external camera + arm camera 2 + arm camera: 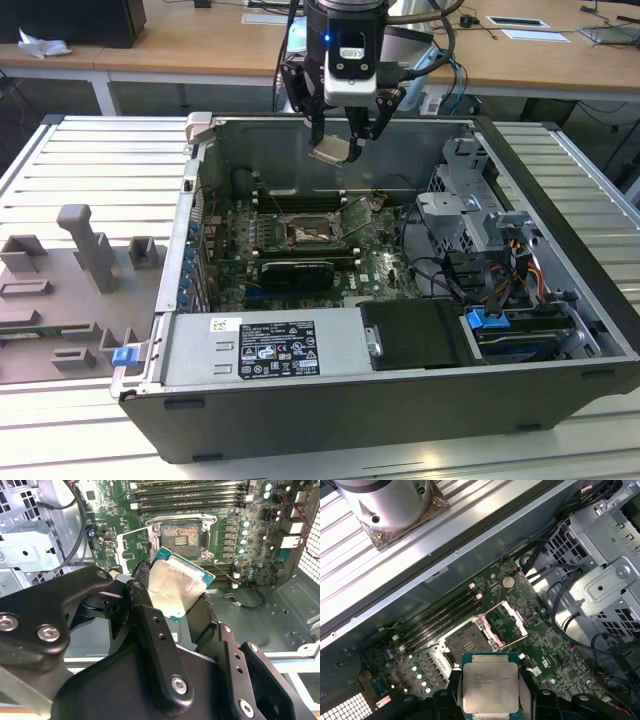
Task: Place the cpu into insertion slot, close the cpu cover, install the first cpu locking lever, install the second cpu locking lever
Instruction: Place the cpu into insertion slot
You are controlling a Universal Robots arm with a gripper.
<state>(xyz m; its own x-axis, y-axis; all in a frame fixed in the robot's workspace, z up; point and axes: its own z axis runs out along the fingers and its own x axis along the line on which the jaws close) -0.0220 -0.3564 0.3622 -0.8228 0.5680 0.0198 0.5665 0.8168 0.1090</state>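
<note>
My gripper (pixel 341 148) hangs above the open computer case, shut on the cpu (pixel 330 151), a small pale silvery square chip. In both wrist views the black fingers (pixel 141 582) clamp two opposite edges of the cpu (pixel 175 586), and its metal face (pixel 490 687) shows plainly. Below it on the green board lies the insertion slot (pixel 305 233), its dark centre bare (pixel 467 641). The cpu cover (pixel 513 622), a thin silver frame, is swung open beside the insertion slot (pixel 181 534). The cover (pixel 136 544) stands apart from the chip.
Long black memory slots (pixel 300 204) run behind the socket and a black graphics card (pixel 297 272) lies in front. A metal drive cage (pixel 470 210) with cables fills the exterior view's right. The power supply (pixel 265 348) sits at the front. A grey fixture (pixel 85 250) stands outside the case.
</note>
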